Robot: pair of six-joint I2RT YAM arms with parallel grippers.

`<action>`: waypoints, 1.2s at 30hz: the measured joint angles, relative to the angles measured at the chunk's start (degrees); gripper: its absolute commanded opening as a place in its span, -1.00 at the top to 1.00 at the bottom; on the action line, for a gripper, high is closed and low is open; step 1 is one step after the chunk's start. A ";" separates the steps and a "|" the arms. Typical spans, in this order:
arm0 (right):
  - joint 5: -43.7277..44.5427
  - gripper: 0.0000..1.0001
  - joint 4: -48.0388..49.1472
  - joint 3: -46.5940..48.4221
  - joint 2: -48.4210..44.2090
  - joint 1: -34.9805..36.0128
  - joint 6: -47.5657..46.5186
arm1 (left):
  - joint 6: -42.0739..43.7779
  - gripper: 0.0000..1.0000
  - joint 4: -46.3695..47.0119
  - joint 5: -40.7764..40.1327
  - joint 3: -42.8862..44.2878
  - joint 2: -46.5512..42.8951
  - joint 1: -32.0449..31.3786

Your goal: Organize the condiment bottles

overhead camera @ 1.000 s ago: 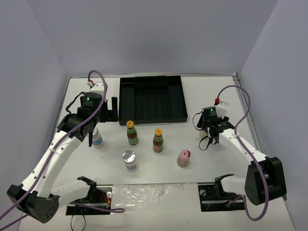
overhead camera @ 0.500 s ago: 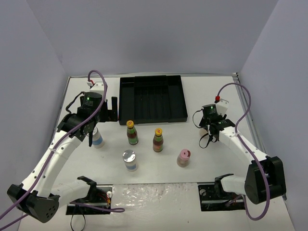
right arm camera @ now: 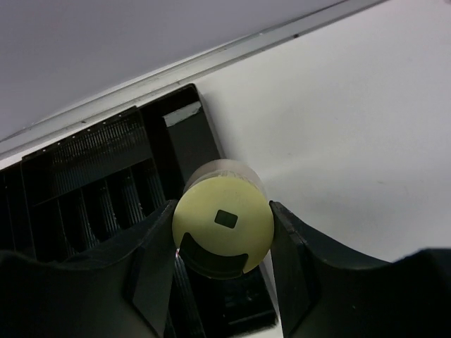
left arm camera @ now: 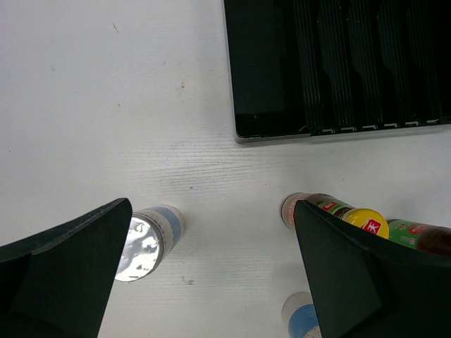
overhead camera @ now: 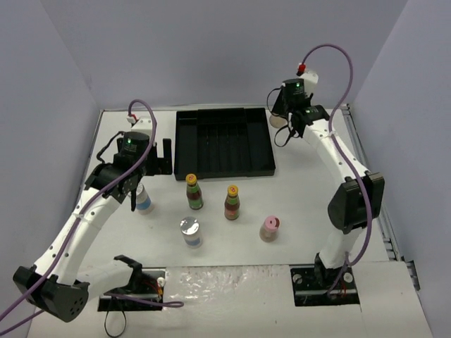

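My right gripper [overhead camera: 280, 119] is shut on the cream yellow-capped bottle [right arm camera: 223, 225], holding it in the air over the far right corner of the black tray [overhead camera: 224, 143]. Its fingers [right arm camera: 151, 262] press both sides of the cap. My left gripper [left arm camera: 211, 211] hangs open above the table, with a silver-capped blue-labelled jar [left arm camera: 144, 239] by its left finger and a slim yellow-capped bottle [left arm camera: 338, 211] by its right. In the top view, two slim bottles [overhead camera: 193, 193] [overhead camera: 232, 203], two silver-capped jars [overhead camera: 143, 202] [overhead camera: 189, 233] and a pink-capped bottle [overhead camera: 269, 229] stand in front of the tray.
The black ridged tray [right arm camera: 91, 190] lies at the back middle, with long slots and nothing in it. Grey walls close the table on three sides. The arm bases and their cables sit at the near edge.
My right gripper closed on the cream bottle at the table's right side, lifted it and carried it back to the tray's far right corner. The left arm barely moved.
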 measured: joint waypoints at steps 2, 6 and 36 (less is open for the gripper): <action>-1.31 1.00 0.12 5.56 5.54 0.36 -1.15 | 0.00 -0.94 0.07 0.00 0.00 0.24 0.22; -3.02 1.00 -0.77 13.68 15.16 1.52 -3.21 | -0.02 -0.94 0.18 0.19 0.00 0.88 0.73; -2.45 1.00 -1.19 34.91 38.35 3.09 -7.36 | -0.02 -0.94 0.58 1.07 -0.12 2.55 1.59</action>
